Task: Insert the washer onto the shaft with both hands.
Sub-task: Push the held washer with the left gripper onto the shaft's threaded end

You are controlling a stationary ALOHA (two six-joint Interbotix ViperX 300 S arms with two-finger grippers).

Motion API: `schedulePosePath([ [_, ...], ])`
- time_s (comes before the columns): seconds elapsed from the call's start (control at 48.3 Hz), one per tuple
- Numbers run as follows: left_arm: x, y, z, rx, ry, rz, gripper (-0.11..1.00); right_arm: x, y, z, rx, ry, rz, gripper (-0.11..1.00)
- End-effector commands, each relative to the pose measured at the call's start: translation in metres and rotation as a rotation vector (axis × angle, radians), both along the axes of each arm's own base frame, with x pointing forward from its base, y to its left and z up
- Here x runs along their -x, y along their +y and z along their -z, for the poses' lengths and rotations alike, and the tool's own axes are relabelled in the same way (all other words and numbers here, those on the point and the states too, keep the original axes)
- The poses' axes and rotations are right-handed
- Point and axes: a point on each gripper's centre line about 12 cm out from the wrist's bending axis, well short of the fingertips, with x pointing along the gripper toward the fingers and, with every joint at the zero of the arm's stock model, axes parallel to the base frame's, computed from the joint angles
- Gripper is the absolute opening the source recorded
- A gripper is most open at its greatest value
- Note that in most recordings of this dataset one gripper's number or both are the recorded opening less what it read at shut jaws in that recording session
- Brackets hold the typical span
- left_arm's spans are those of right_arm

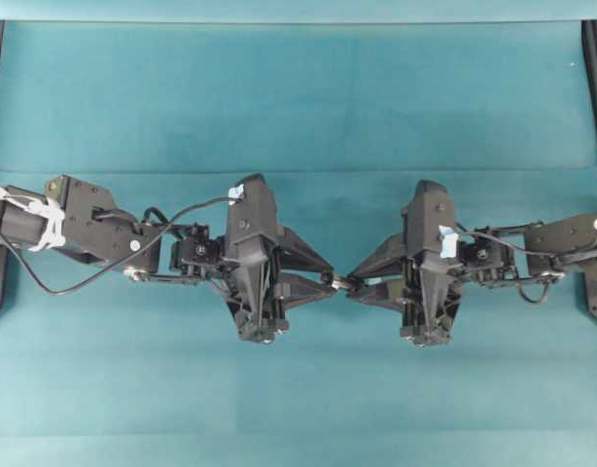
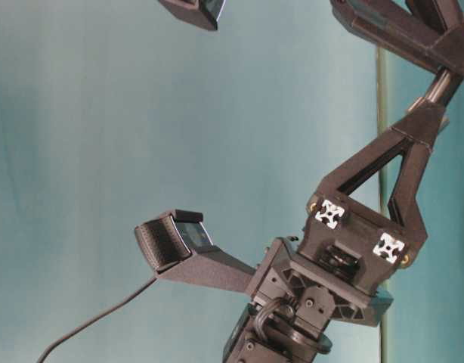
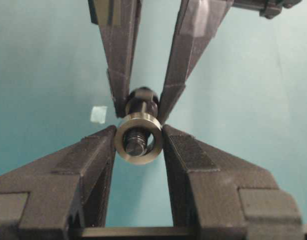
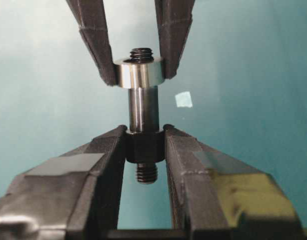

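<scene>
From overhead we see the left gripper (image 1: 330, 277) and right gripper (image 1: 354, 285) meeting tip to tip above the bare teal tabletop (image 1: 298, 97). At table level both grippers' fingers show, and the parts can be made out between them. In the left wrist view, the left gripper clamps the washer (image 3: 138, 138), threaded tip poking through. In the right wrist view, the right gripper (image 4: 145, 148) pinches the shaft (image 4: 143, 117), and a pale blue tape square (image 4: 183, 99) lies on the tabletop beyond.

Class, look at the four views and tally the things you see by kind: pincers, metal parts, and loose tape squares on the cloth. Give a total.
Pincers: 2, the left pincer and the right pincer
Metal parts: 2, the washer and the shaft
Loose tape squares: 1, the tape square
Total: 5
</scene>
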Motion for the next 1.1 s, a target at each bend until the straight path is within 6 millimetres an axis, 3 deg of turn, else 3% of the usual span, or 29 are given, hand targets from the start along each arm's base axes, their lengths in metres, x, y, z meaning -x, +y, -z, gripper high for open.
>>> schedulePosePath([
  [0.0,-0.004,-0.002,-0.008,-0.001,-0.023,0.006,0.36,-0.007,-0.002,-0.008,-0.002,-0.038,0.006,0.00],
  [1.077,-0.021,-0.005,-0.006,-0.020,0.020,0.017,0.36,-0.013,-0.007,-0.010,0.004,-0.057,0.019,0.00],
])
